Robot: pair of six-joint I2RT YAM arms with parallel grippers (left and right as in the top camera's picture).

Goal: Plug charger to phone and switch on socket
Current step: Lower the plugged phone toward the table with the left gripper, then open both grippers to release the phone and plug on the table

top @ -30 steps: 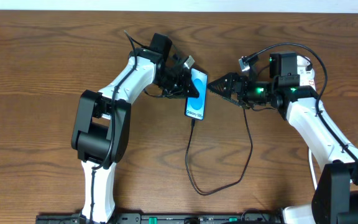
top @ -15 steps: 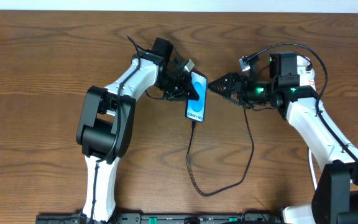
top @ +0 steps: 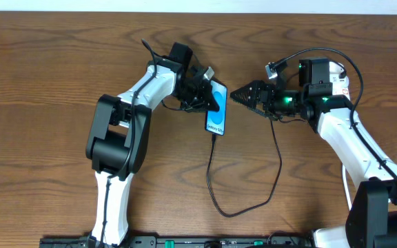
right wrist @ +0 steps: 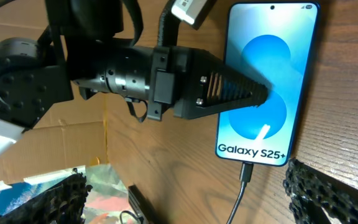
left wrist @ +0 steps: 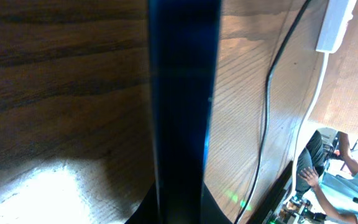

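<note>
The phone (top: 218,109) stands tilted at mid-table, its blue screen reading "Galaxy S25+" (right wrist: 267,87) turned toward the right arm. My left gripper (top: 209,96) is shut on the phone; the left wrist view shows its dark edge (left wrist: 180,93) running down between the fingers. The charger plug (right wrist: 247,173) sits in the phone's bottom port. The black cable (top: 216,186) loops toward the table's front, then back up under the right arm. My right gripper (top: 238,96) hangs open just right of the phone, with nothing between its fingers (right wrist: 328,193). The socket (left wrist: 337,25) shows white at the top right of the left wrist view, and it lies partly under the right arm (top: 338,74).
The wooden table (top: 47,83) stretches bare to the left and right of the arms. The socket's white cord (left wrist: 309,106) runs beside the black cable. A black rail (top: 205,241) lines the table's front edge. A cardboard box (right wrist: 73,143) lies beyond the table edge.
The left arm's elbow shifted slightly right a second ago, then held still. The phone stays in its grip, and the right gripper has not moved.
</note>
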